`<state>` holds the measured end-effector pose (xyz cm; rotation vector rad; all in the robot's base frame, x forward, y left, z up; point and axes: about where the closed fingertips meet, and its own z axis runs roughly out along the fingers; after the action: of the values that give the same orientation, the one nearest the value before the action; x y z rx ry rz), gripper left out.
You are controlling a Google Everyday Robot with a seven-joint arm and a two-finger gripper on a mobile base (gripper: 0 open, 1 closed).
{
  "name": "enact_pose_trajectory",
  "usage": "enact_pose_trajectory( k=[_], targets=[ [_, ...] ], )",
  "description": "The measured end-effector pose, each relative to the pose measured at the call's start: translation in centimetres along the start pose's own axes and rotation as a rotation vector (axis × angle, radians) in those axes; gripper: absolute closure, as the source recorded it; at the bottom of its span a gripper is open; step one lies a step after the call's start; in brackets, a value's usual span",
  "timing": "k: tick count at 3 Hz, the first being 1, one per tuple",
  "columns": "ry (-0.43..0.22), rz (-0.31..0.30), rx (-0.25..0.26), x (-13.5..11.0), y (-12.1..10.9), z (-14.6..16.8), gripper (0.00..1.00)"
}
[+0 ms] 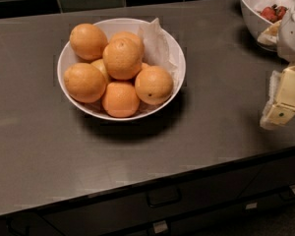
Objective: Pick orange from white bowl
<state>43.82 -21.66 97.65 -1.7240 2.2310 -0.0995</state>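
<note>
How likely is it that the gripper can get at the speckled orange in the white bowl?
Probably yes. The gripper hangs at the right edge, above the counter, apart from the white bowl. The speckled orange lies on the bowl's right side, uncovered, and nothing visible stands between them.

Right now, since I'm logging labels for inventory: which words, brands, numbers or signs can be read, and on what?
None readable.
Oranges, white bowl, counter: no text.
Tool, at the right edge above the counter: no text.
Pale patches on the drawer fronts: too small to read.
</note>
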Motion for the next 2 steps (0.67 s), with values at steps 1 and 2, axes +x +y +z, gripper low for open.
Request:
enact_pose_trajectory(
  k=[1,2],
  targets=[
    [0.000,0.000,0.000,0.0,0.0,0.0,0.00],
    [-0.028,-0.061,0.031,-3.4,-0.2,-0.9,0.00]
  ],
)
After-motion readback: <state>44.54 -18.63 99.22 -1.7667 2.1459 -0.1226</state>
